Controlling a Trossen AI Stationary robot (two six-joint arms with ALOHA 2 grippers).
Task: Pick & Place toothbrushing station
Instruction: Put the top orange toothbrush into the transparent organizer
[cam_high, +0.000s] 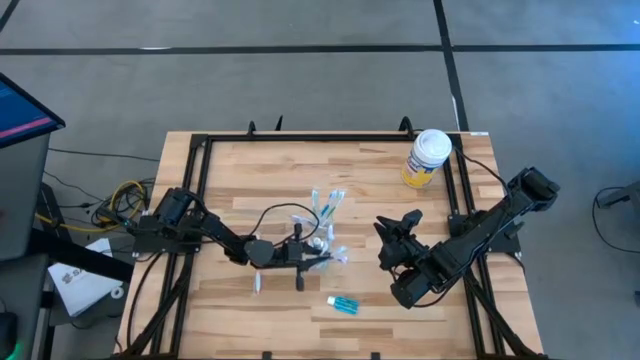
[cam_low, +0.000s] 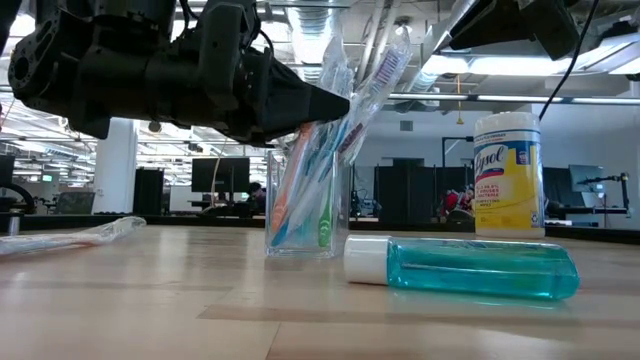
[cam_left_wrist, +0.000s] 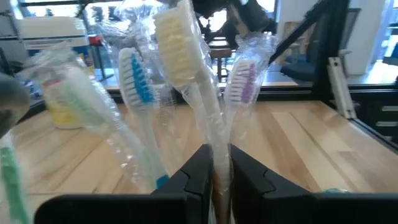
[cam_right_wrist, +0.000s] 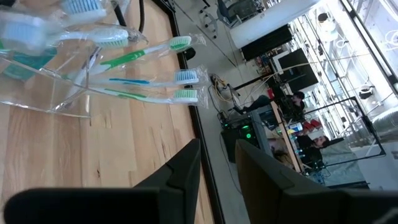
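Small clear tumbler (cam_low: 300, 205) mid-table, several wrapped toothbrushes inside; left gripper (cam_left_wrist: 214, 177) pinches a white-handled toothbrush (cam_left_wrist: 186, 68) above it; beside tumbler, blue white-capped tube (cam_low: 465, 268) and one more wrapped brush (cam_high: 328, 203) unplaced; right gripper (cam_right_wrist: 217, 155) idle nearby, half-open, empty.

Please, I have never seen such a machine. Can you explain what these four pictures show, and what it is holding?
It is a robot with two dark arms at a wooden table. One camera looks down from above, one looks level across the table, and one sits on each wrist. The left gripper is closed on a plastic-wrapped white-handled toothbrush, standing with other toothbrushes in a small clear tumbler. The right gripper waits open and empty nearby. A small blue tube with a white cap lies on the table. A yellow container with a white lid stands at a far corner.
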